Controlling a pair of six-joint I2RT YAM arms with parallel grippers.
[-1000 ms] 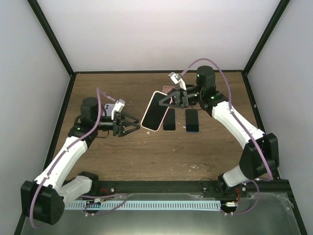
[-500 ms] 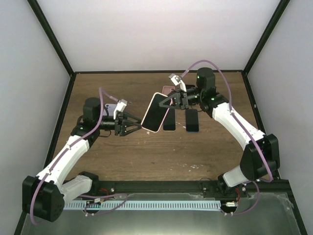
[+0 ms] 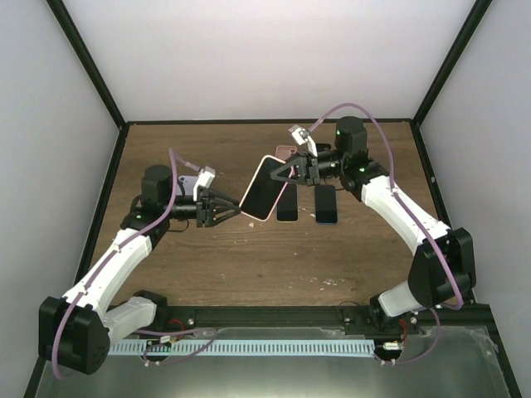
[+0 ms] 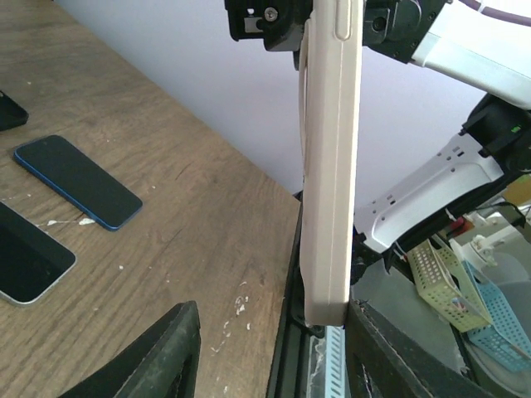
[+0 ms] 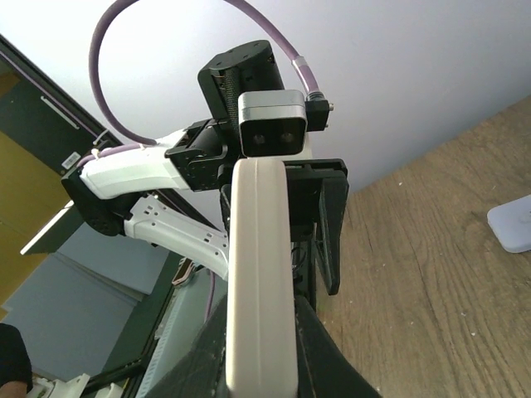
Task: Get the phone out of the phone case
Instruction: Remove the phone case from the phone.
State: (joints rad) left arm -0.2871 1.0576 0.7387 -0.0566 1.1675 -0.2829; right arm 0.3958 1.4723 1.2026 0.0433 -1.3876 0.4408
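R tool (image 3: 286,176) is clamping phone case (image 4: 332,166), phone (image 3: 263,188) inside, aloft over tabletop (image 3: 207,265); L tool (image 3: 235,212), jaws parted, is straddling its lower end; likely light, rigid, slick, so pinch lower edges, peel a corner.

1. Up at mid-table, the cased phone (image 3: 264,188) hung tilted above the table (image 3: 249,257), its far end in the right gripper (image 3: 290,172).
2. The left gripper (image 3: 235,209) sat just left of it, one finger on either side of the phone's near end.
3. Down flat on the table, the left phone (image 3: 287,207) lay just right of the cased one.
4. The right phone (image 3: 326,204) lay beside that, apart.
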